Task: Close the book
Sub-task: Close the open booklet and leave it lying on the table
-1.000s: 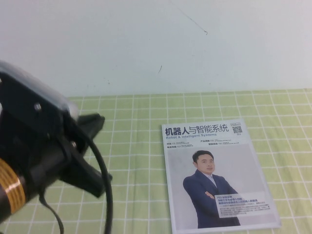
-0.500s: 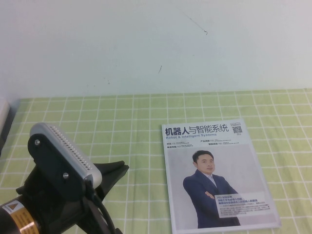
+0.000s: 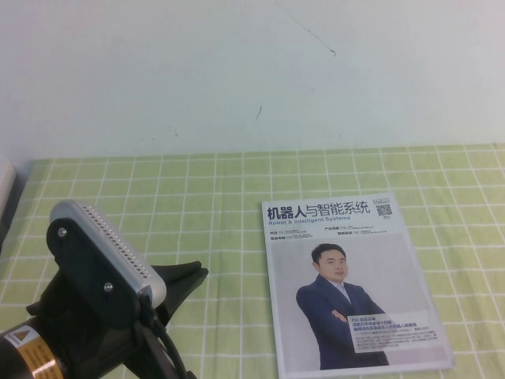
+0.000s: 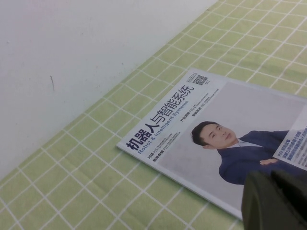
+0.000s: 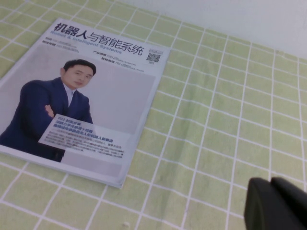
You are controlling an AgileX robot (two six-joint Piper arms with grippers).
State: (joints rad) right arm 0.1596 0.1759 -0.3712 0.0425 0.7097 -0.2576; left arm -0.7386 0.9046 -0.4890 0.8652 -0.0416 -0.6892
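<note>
I see the book (image 3: 355, 284) already shut, cover up, at lower right of the table (image 3: 221, 181), long axis running away from me. My left gripper (image 3: 188, 278) sits to its left. The right gripper (image 5: 276, 203) hovers over cloth beside it. I cannot tell whether either is open or closed.

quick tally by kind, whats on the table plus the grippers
book: 1, closed, flat on the cloth
cloth: 1, green checked
grippers: 2, left gripper to the left of the book, right gripper over bare cloth beside the book
total: 4
</note>
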